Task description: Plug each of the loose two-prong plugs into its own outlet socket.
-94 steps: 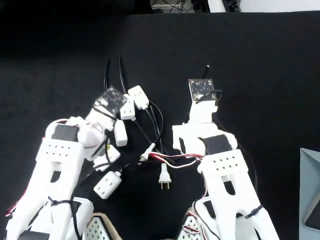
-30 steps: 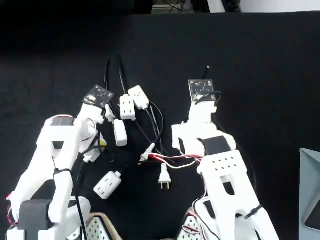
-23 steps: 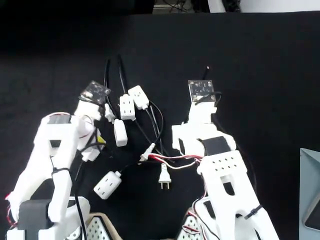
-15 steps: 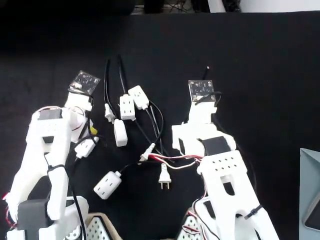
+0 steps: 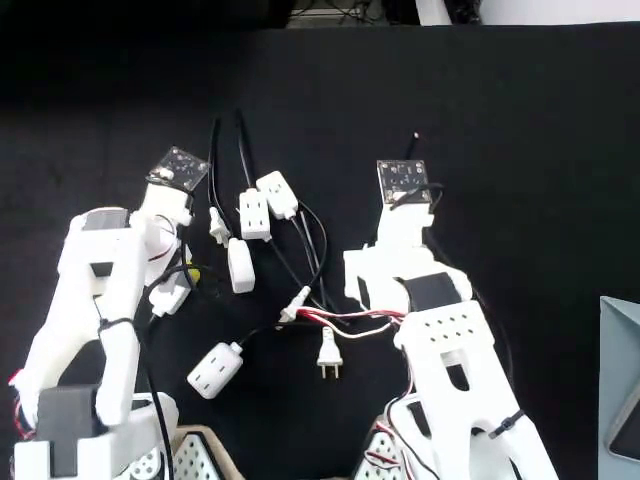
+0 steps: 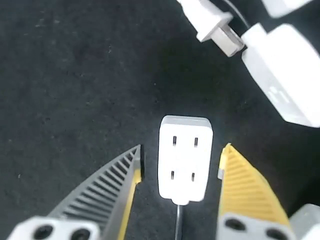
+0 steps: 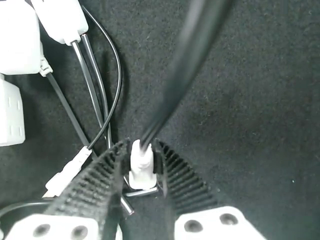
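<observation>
My left gripper [image 6: 182, 149] is open and straddles a white outlet socket [image 6: 185, 160] lying on the black cloth, with a gap on each side. That same outlet socket [image 5: 170, 295] lies beside the left arm in the high view. A loose two-prong plug [image 6: 212, 25] lies just beyond it, prongs toward another socket block [image 6: 285, 80]. My right gripper [image 7: 140, 145] is shut on a white plug [image 7: 141, 167] with a black cord. More sockets [image 5: 253, 213] [image 5: 215, 368] and loose plugs [image 5: 328, 352] [image 5: 296, 303] lie between the arms.
Black cords [image 5: 310, 235] loop through the middle of the cloth. Red and white wires [image 5: 350, 318] run across in front of the right arm [image 5: 405, 250]. A grey box [image 5: 620, 380] stands at the right edge. Bare black cloth stretches across the far side and the right.
My left arm swung left, away from the socket cluster, then came back slightly. The socket under it ended up farther left. The right arm has not moved.
</observation>
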### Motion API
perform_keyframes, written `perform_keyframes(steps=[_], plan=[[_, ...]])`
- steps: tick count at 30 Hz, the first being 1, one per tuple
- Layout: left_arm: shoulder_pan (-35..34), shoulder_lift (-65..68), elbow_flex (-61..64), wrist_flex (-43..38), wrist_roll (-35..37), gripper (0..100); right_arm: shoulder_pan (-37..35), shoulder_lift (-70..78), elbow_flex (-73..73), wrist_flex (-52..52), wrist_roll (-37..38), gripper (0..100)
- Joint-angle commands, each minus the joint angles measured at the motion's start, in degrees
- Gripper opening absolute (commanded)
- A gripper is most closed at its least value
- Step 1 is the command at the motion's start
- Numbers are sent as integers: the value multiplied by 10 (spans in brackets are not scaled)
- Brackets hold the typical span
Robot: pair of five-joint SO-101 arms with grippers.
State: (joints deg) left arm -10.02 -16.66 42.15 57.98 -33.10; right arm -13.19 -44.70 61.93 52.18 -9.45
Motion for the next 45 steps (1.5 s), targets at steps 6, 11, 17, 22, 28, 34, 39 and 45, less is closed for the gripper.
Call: perform_keyframes(steps=[6, 11, 17, 22, 28, 34, 39, 45], plan=[[-29, 112, -9, -69, -22, 249, 4, 1, -5, -8, -1, 14], [-26, 121, -8, -69, -29, 202, 4, 1, -5, -10, -1, 14], [30, 85, 22, -47, -58, 151, 4, 1, -5, -10, -1, 14], [98, 21, 76, -53, -57, 148, 4, 1, -5, -10, -1, 14], [125, -41, 117, -50, -60, 173, 4, 1, -5, -10, -1, 14], [90, -91, 121, -49, -57, 254, 4, 1, -5, -10, -2, 14], [64, -148, 121, -46, -39, 253, 4, 1, -6, -11, -4, 15], [4, -265, 95, 26, 43, 252, 4, 1, -9, -38, -1, 14]])
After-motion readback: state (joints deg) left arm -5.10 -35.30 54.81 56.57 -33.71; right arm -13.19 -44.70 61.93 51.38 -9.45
